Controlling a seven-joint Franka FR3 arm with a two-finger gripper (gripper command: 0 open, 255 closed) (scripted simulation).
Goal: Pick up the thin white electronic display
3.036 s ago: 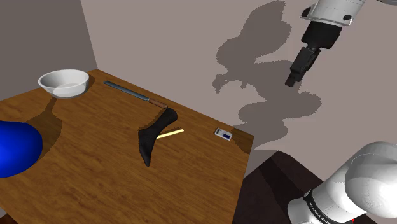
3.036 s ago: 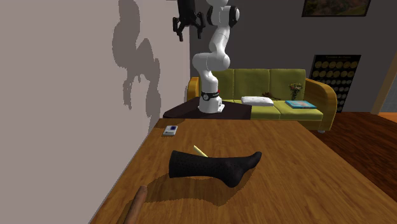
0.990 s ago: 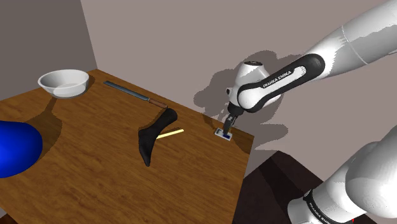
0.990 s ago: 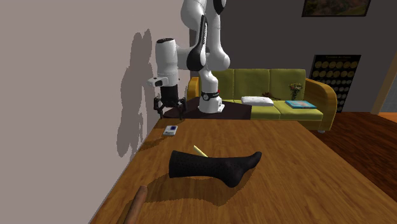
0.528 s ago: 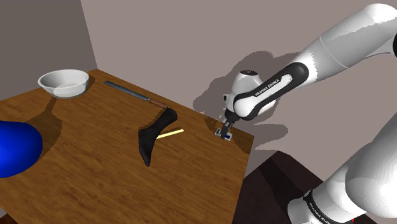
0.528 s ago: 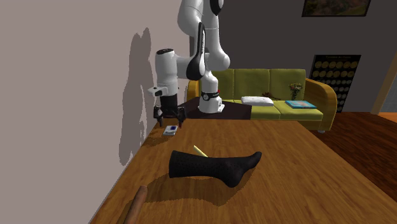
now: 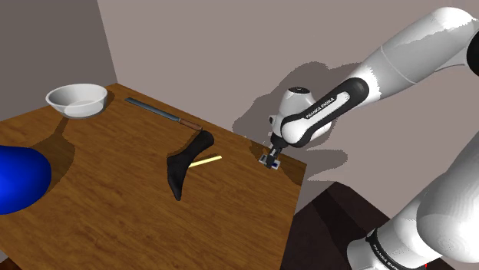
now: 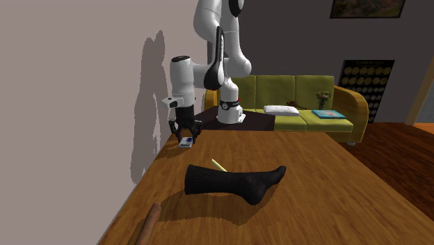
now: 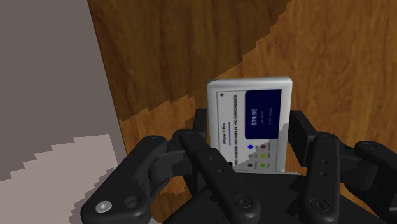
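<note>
At the tabletop's (image 7: pixel 115 207) corner by the wall, nearest the stand, the pincer (image 9: pixel 249 141) sits low over the thin white display (image 9: pixel 249 102). Its fingers are spread and flank two opposite edges of the device, and I cannot tell whether they press on it. I judge this to be the grasp itself: the approach is done, the closing is not. The next move calls for a gentle squeeze on those thin edges, then a straight lift, since the display lies flat on the wood.

From the shoulder view's left, the brown tabletop carries a blue rounded thing (image 7: pixel 19 178), a white bowl (image 7: pixel 76 100), a long slim tool (image 7: pixel 160 112), a black sock (image 7: pixel 183 167) and a yellow stick (image 7: pixel 205 160) just beside it. A grey wall (image 8: pixel 69 83) runs along one edge. Beyond the table, in the second exterior view, stands a green sofa (image 8: pixel 306 90).
</note>
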